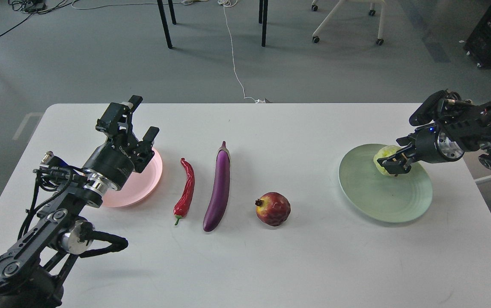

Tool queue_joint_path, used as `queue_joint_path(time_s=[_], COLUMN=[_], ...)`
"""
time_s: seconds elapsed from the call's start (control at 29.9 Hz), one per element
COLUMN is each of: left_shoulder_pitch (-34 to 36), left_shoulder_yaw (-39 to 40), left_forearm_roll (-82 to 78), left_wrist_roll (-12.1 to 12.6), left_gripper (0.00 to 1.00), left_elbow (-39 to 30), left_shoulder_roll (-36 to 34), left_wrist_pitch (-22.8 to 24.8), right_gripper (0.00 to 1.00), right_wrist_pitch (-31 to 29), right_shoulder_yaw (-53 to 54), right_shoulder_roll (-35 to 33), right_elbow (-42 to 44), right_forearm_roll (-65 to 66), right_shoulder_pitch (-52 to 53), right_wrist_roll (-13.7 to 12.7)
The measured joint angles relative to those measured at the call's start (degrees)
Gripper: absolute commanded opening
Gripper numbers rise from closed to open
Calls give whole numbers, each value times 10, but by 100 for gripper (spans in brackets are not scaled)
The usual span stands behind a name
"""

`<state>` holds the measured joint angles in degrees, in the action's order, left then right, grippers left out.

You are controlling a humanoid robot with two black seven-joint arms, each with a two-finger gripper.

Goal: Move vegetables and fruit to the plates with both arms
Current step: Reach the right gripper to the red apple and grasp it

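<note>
At the left, the left tool [136, 124] hangs above the far edge of the pink plate [142, 188], its two fingers spread wide and holding nothing; the plate under it looks bare, though the arm hides part of it. Just right of that plate the red chili pepper [186, 191] lies on the white bench [296, 256], stem end toward the robot, and beside it, apart but near, lies the long purple eggplant [218, 188], its dark cap pointing away. Further right, on its own, sits the pomegranate [273, 208], well apart from both plates. At the right the mint green plate [382, 196] carries the yellow-green fruit [384, 156] on its far side, and the right tool [393, 163] is at that fruit; whether its fingers grip it or have slackened I cannot tell from this angle. My reading is that the step in hand is the setting-down of the first fruit on the green plate, with three items not yet moved. Next, the right tool should lift clear without rolling the fruit off the rim, then go for the pomegranate; the left tool, already wide, is well placed to drop toward the chili, and must close across its thin body low against the bench.
</note>
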<state>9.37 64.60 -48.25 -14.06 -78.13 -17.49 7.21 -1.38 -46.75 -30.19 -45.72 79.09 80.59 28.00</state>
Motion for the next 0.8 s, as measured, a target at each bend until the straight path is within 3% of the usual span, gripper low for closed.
queue_joint_path(time_s=[0.27,0.47,0.6,0.8], left_shoulder_pitch=[0,0,0,0], left_shoulder_yaw=[0,0,1,0], left_forearm_roll=[0,-1,-1,-1], left_wrist_roll=[0,0,0,0], left_gripper=[98,98,98,98], left_elbow=[0,-1,-1,-3], left_shoulder_roll=[-2,-3,-3,-4], left_wrist_pitch=[0,0,-1,-2], right_gripper=[99,99,99,99], right_wrist_pitch=[-5,-7,-5,0], right_shoulder_yaw=[24,17,-7,-19], right_shoulder_roll=[-22,24,76,177], right_elbow=[-205,-336,-326,-225], right_forearm_roll=[-54,-128,-133,-133], right_shoulder_pitch=[148,172,164,123], right_wrist_roll=[0,0,0,0])
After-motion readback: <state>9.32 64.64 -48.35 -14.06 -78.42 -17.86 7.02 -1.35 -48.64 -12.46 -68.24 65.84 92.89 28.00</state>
